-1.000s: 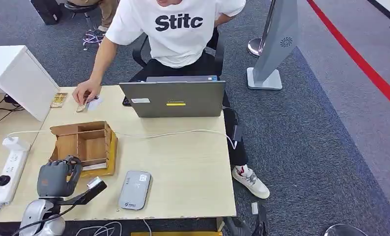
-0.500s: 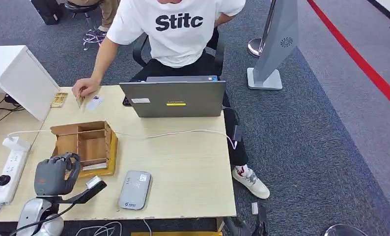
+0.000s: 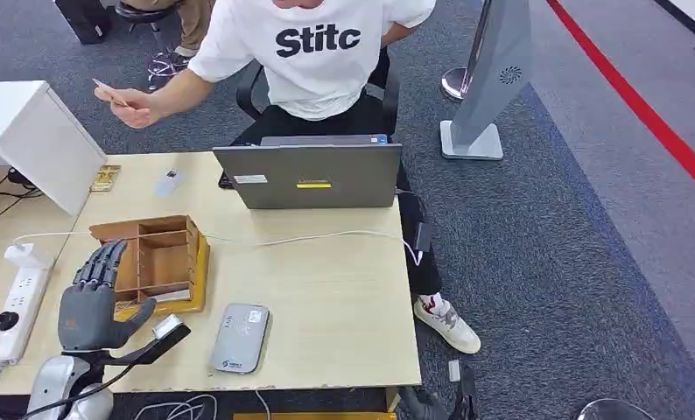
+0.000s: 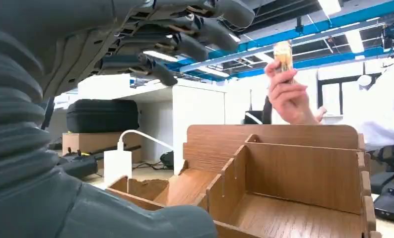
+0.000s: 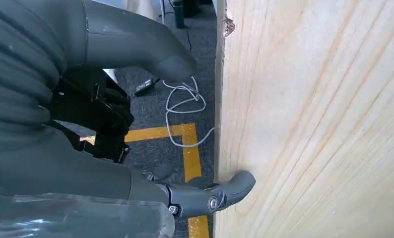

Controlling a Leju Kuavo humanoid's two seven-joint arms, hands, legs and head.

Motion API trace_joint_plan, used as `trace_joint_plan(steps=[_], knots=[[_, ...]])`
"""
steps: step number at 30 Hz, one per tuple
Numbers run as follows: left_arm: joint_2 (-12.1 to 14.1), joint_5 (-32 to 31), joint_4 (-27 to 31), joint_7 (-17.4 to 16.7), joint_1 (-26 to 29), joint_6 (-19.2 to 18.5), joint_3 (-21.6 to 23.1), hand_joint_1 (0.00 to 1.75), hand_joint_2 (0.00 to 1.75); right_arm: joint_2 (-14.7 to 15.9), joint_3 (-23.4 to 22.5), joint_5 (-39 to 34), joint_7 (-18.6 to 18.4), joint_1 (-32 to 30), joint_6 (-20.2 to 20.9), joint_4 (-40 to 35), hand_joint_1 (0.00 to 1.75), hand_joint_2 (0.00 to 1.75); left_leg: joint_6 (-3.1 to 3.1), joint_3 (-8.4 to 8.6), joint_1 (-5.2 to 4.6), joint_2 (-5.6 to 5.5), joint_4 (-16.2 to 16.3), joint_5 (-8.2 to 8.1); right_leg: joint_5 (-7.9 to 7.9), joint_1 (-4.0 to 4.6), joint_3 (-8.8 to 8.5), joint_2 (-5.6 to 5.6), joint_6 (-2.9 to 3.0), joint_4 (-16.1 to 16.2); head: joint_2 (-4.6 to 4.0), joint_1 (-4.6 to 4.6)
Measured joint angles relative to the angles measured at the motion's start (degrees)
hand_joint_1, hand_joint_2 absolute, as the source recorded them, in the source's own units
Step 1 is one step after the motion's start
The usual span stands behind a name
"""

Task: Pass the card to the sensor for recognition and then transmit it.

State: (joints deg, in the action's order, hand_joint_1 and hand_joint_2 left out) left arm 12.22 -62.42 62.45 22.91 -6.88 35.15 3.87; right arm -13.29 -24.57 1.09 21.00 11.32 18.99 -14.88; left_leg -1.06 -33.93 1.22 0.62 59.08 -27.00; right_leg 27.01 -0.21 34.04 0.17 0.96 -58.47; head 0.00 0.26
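Left hand [image 3: 94, 297] open, fingers spread, empty, raised beside the wooden box [image 3: 156, 258]; card [image 3: 108, 90] pinched in a person's hand [image 3: 138, 107], well apart, straight ahead beyond the box, held high with its long axis near upright; right hand [image 5: 135, 148] below the table edge [image 5: 220, 99], its state unclear; left is judged nearer; reader [image 3: 240, 338] lies just right of it.

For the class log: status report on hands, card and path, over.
Left hand open beside brown wooden organiser box. Right hand empty below table edge. Small card in person's raised hand. Box between left hand and card.
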Motion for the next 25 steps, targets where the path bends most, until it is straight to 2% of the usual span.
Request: trace_joint_plan(steps=[7,9,10,11,12,14,16,18,23,24,25], knots=[[0.0,0.0,1.1,0.0,0.8,0.2,0.1,0.00,1.75,0.0,0.0,-0.2,0.0,0.0,0.0,0.0,0.00,1.75,0.00,-0.01,0.00,0.00,0.0,0.00,0.00,0.00,0.00,0.00,0.00,0.0,0.00,-0.02],[-0.1,0.1,2.2,0.2,1.6,1.9,0.1,0.00,1.75,0.0,0.0,-0.3,0.2,0.0,-0.1,0.0,0.00,1.75,0.00,0.00,0.00,0.01,0.0,0.00,0.00,0.00,0.00,0.01,0.00,0.0,0.00,-0.02],[-0.5,0.2,4.3,1.7,2.8,3.3,-0.1,0.00,1.75,0.0,0.0,-0.3,0.2,0.0,-0.3,0.0,0.00,1.75,0.00,0.00,0.00,0.03,0.0,-0.01,0.00,0.00,0.00,0.04,0.00,0.0,0.00,-0.02],[-1.4,0.8,6.8,4.1,4.1,4.0,-0.8,0.00,1.75,0.0,0.0,-0.4,0.4,0.0,-0.5,0.0,0.00,1.75,0.00,-0.01,-0.01,0.03,0.0,-0.01,0.00,-0.01,0.00,0.04,0.00,0.0,0.00,-0.02],[-3.2,2.6,10.2,8.4,5.8,4.3,-2.1,0.00,1.75,0.0,0.0,-0.7,0.7,-0.1,-0.7,0.0,0.00,1.75,0.01,-0.02,-0.02,0.03,0.0,-0.01,0.01,-0.02,-0.01,0.02,-0.01,0.0,0.00,0.00],[-7.7,7.4,17.9,14.7,10.0,4.7,-5.1,0.00,1.75,-0.1,0.0,-1.1,1.0,-0.2,-0.8,0.0,0.00,1.75,0.08,-0.01,-0.04,0.05,0.0,-0.09,0.05,-0.04,-0.01,0.04,-0.06,0.1,0.00,-0.02],[-12.0,9.0,24.6,15.8,13.6,5.0,-6.7,0.00,1.75,-0.2,0.0,-1.4,1.2,-0.4,-0.8,0.0,0.00,1.75,0.09,-0.04,-0.04,0.06,0.0,-0.15,0.06,-0.04,-0.02,0.03,-0.09,0.1,0.00,0.09],[-14.2,10.8,29.2,16.1,16.0,5.0,-7.8,0.00,1.75,-0.2,0.0,-1.6,1.4,-0.4,-0.9,0.0,0.00,1.75,0.15,-0.07,-0.04,0.05,0.0,-0.19,0.07,-0.05,-0.03,-0.02,-0.10,0.1,0.00,0.07],[-21.6,23.2,45.4,17.0,24.9,5.0,-11.3,0.00,1.75,-0.2,-0.5,-4.0,3.0,-1.3,-0.5,0.0,0.00,1.75,0.16,-0.02,-0.04,0.07,0.0,-0.27,0.17,-0.04,-0.03,0.00,-0.15,0.1,0.00,-0.04],[-22.6,24.9,47.9,17.1,26.7,5.0,-11.8,0.33,1.75,-0.2,-0.7,-4.3,3.3,-1.5,-0.5,0.0,0.00,1.75,0.16,-0.04,-0.04,0.02,0.0,-0.27,0.18,-0.04,-0.04,-0.03,-0.16,0.1,0.00,-0.07],[-23.8,25.9,50.2,17.1,28.0,5.0,-12.3,1.64,1.75,-0.2,-1.0,-4.5,3.4,-1.7,-0.4,0.0,0.00,1.75,0.16,-0.05,-0.04,-0.01,0.0,-0.27,0.21,-0.04,-0.04,-0.08,-0.20,0.1,0.00,-0.04]])
